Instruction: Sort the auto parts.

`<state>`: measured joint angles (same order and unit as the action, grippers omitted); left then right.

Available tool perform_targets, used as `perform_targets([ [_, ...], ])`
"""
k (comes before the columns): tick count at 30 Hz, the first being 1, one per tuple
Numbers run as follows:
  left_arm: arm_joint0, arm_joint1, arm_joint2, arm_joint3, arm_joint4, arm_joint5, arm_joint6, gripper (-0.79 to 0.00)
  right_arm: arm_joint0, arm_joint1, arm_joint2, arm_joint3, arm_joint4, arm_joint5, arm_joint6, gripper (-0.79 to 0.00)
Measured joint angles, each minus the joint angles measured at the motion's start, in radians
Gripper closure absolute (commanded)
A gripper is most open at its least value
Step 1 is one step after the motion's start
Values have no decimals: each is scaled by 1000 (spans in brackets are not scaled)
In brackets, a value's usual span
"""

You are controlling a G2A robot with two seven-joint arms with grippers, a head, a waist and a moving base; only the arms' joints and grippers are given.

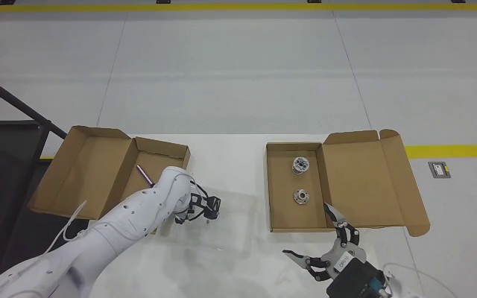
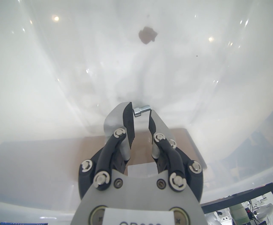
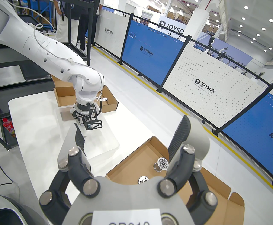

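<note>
Left gripper [image 2: 141, 115]: I have it pinched on a small bolt [image 2: 139, 111], low over the table [image 1: 238, 246] by the left box [image 1: 168, 160].
Right gripper [image 3: 130, 121]: wide open, holding nothing, beside the right box [image 1: 279, 194].
Right box: two round metal parts [image 1: 299, 164] [image 1: 302, 197] inside.

Exhibition hall with blue-and-white pegboard barriers [image 3: 213, 85], yellow floor line [image 1: 223, 7], high ceiling lights [image 3: 245, 7]

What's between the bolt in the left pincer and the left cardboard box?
The edge of the clear plastic bin. The left pincer holds the bolt over the white table beside the left box; the box's own low wall lies on that path too.
</note>
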<state>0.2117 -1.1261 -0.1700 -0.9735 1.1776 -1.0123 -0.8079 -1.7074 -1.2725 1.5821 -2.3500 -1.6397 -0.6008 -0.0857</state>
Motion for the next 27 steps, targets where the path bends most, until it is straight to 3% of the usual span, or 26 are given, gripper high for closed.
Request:
perform_targets([
  [7,-16,0,0,4,-21,0,0,-123,0,0,0,0,0,0,0,-785],
  [14,-42,30,0,-31,-87,0,0,-129,0,0,0,0,0,0,0,-785],
  [20,-23,53,0,-59,-78,0,0,-317,0,0,0,0,0,0,0,-785],
  [27,-20,60,0,-64,-90,0,0,-302,0,0,0,0,0,0,0,-785],
])
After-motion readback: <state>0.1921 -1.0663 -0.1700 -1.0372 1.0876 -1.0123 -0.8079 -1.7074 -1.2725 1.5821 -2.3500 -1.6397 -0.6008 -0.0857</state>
